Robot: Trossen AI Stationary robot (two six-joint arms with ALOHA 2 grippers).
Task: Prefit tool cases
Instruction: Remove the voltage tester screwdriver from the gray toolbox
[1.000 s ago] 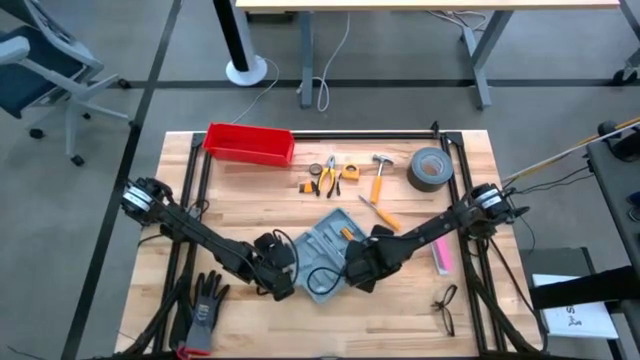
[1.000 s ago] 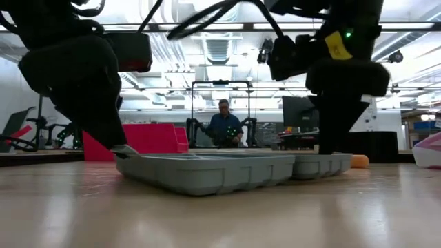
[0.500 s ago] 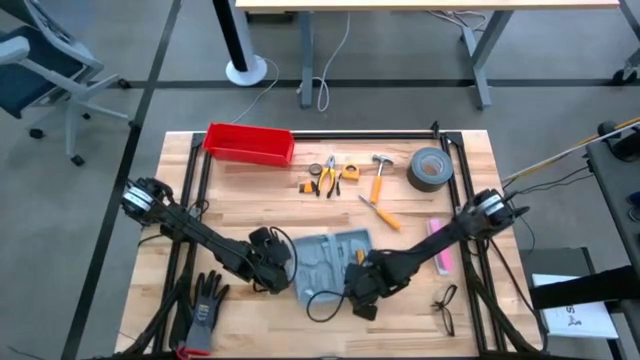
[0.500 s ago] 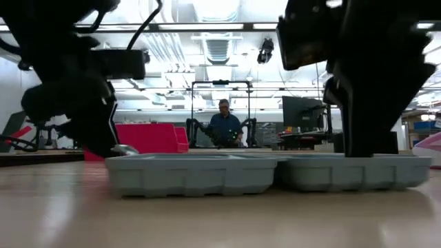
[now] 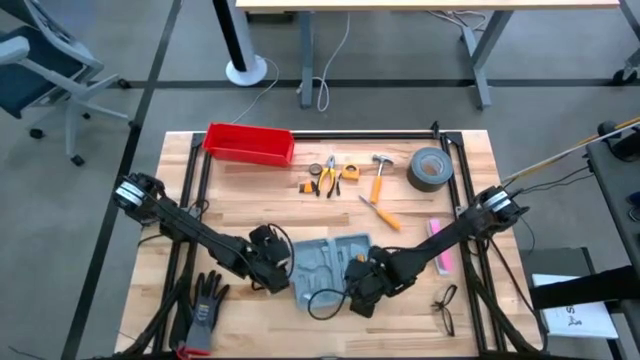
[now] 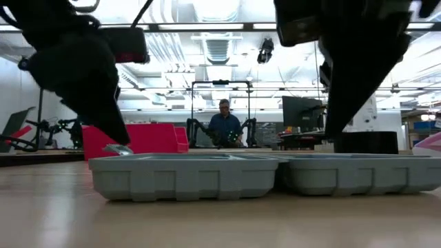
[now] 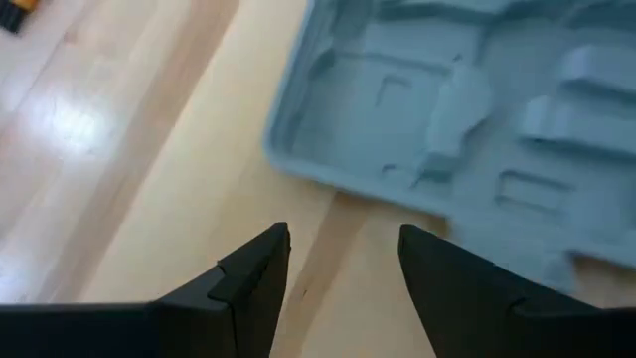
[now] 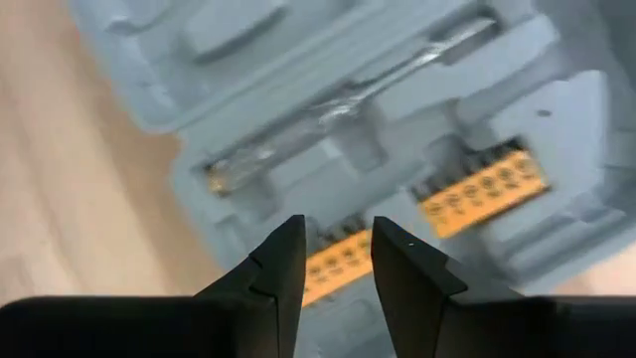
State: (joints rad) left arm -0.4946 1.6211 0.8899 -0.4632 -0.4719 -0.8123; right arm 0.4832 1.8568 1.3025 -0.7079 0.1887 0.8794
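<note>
Lying open and flat on the near middle of the pale wooden table [image 5: 400,175] was the small grey-blue hinged plastic tool case [image 5: 325,262], moulded slots facing up. At its left edge, the left gripper [image 7: 343,254] sat low with fingers apart, nothing between them, just short of the case's corner. Over on the right half, the right gripper [image 8: 338,249] hovered above yellow bit holders [image 8: 482,189], fingers slightly apart and empty. A red rectangular plastic bin [image 5: 249,143] stood at the far left.
</note>
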